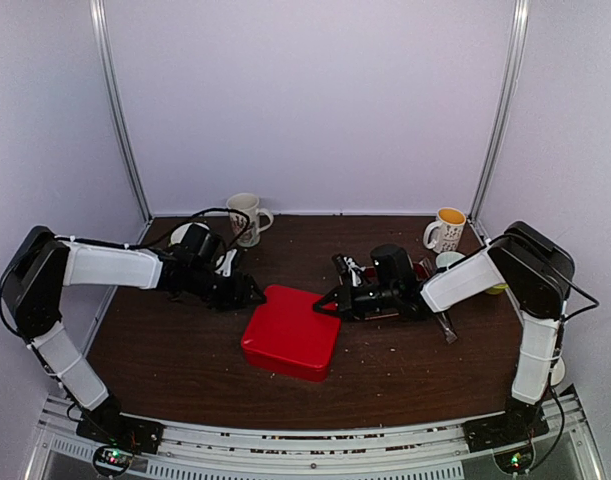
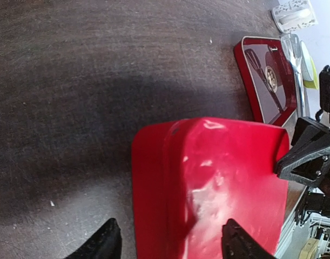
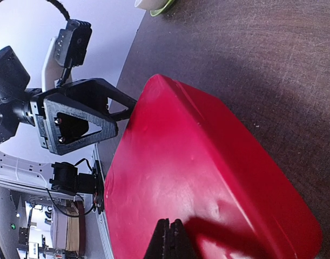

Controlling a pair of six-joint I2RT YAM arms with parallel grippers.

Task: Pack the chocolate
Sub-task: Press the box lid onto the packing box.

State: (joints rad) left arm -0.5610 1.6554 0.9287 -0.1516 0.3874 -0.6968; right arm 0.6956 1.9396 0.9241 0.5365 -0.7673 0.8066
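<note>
The red box lies closed in the middle of the table, its smooth lid up; it also shows in the left wrist view and the right wrist view. No chocolate pieces are in view. My left gripper is open at the box's far left corner; in its own view one fingertip is over the table and the other over the lid. My right gripper is shut and empty at the box's far right edge, its closed tips low over the lid; I cannot tell if they touch it.
A shallow red tray holding dark items lies on the table behind the right gripper. A white mug stands at the back left, a mug with an orange inside at the back right. A metal tool lies under the right arm.
</note>
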